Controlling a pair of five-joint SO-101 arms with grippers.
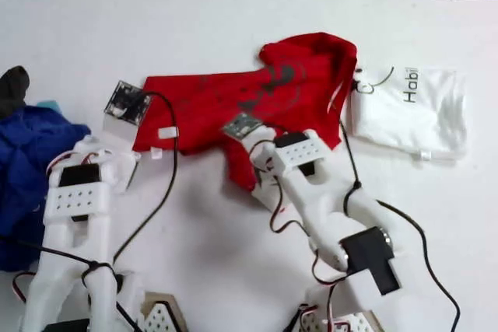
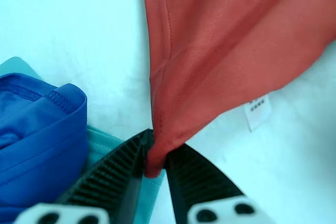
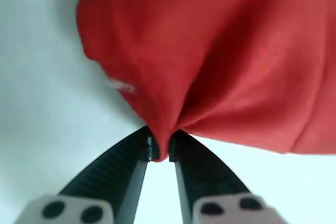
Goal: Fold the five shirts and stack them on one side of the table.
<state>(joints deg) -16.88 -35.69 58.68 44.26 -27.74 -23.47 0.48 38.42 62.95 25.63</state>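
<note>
While the red shirt (image 1: 233,103) lies spread in the middle of the counter (image 1: 194,21), its fold is in hand: the left pincer (image 2: 155,156) is clamped on its near left corner, the right pincer (image 3: 160,148) on a bunch of its near edge. Next, I judge, both must lift and carry that edge far together. A folded white shirt (image 1: 412,110) lies right; the blue heap (image 1: 31,153) at left is cut off, its count unclear.
</note>
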